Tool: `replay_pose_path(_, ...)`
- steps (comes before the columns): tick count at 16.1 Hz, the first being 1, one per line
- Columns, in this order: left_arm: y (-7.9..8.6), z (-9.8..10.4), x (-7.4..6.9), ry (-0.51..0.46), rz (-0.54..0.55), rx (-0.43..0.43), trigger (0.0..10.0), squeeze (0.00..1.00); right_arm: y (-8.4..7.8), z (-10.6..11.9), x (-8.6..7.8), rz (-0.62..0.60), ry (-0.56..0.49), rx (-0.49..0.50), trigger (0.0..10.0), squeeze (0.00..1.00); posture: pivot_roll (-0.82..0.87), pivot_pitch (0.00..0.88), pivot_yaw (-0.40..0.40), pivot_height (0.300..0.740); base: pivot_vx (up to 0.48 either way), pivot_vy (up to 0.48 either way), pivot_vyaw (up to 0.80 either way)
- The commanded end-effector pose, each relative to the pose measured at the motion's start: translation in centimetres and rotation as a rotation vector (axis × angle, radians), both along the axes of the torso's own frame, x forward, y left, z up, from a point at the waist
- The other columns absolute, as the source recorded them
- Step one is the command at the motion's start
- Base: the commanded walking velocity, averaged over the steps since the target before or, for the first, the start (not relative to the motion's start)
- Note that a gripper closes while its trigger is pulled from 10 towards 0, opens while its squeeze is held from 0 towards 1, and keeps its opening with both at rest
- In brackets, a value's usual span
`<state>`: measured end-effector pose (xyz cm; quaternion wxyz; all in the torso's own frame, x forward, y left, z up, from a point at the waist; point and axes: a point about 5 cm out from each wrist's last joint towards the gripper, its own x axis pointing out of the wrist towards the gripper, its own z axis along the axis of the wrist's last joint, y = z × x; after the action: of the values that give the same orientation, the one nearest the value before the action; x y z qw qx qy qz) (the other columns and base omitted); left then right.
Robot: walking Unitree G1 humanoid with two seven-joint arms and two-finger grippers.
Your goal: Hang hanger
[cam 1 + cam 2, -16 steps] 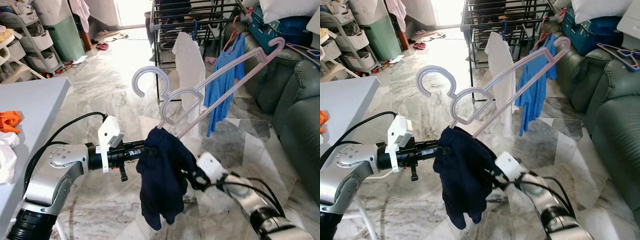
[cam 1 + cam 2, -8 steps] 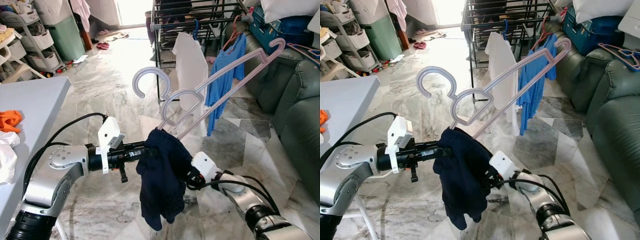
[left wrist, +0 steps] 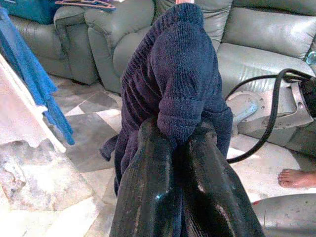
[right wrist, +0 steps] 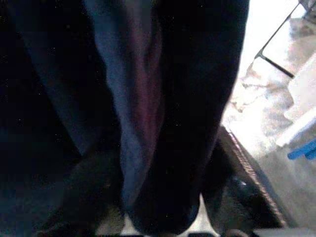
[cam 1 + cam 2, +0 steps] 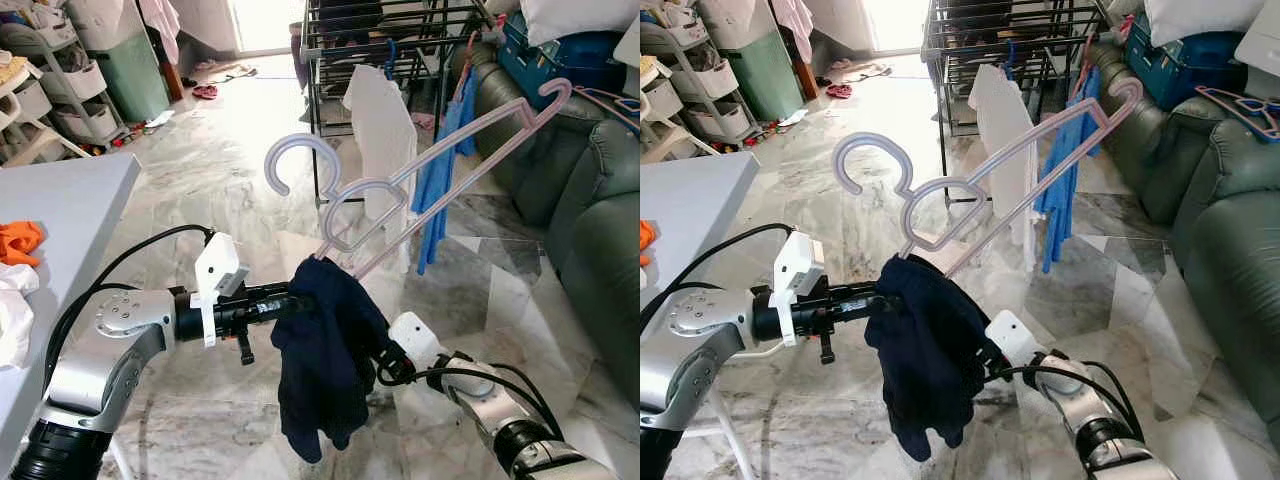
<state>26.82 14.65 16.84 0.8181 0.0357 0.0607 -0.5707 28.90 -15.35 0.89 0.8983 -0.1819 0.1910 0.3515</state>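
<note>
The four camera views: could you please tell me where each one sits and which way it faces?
Left eye view: on the head, looking forward and down at both silver arms, the navy garment, the pink hanger and the drying rack.
Right eye view: beside it, the same scene slightly shifted.
Left wrist view: along the left gripper, its jaws pinching the garment, sofa behind.
Right wrist view: dark, pressed against the garment.
All four share the garment.

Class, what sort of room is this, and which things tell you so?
Probably a home living room used for laundry: a green sofa, a black drying rack hung with clothes, and plastic storage drawers.
</note>
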Motion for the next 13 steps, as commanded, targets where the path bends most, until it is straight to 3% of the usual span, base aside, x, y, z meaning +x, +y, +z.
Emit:
replay_pose_path(1,0.3,1.2,0.3,-0.045,0.005,-0.005,10.0,0.00,-0.1,-0.2,-0.1,-0.024,0.014,0.006,0.0,0.00,-0.02,0.000,0.097,0.740,0.000,0.000,0.00)
replay_pose_path(9,0.6,0.9,0.4,-0.039,0.017,0.002,10.0,0.00,-1.9,0.3,0.6,-0.159,-0.025,-0.011,0.0,0.00,-0.02,0.000,0.094,0.740,0.000,0.000,0.00)
replay_pose_path(13,1.7,-0.6,0.4,0.009,0.059,0.018,10.0,0.00,-4.0,0.9,0.9,-0.239,-0.076,-0.040,0.0,0.00,-0.03,0.000,0.091,0.740,0.000,0.000,0.00)
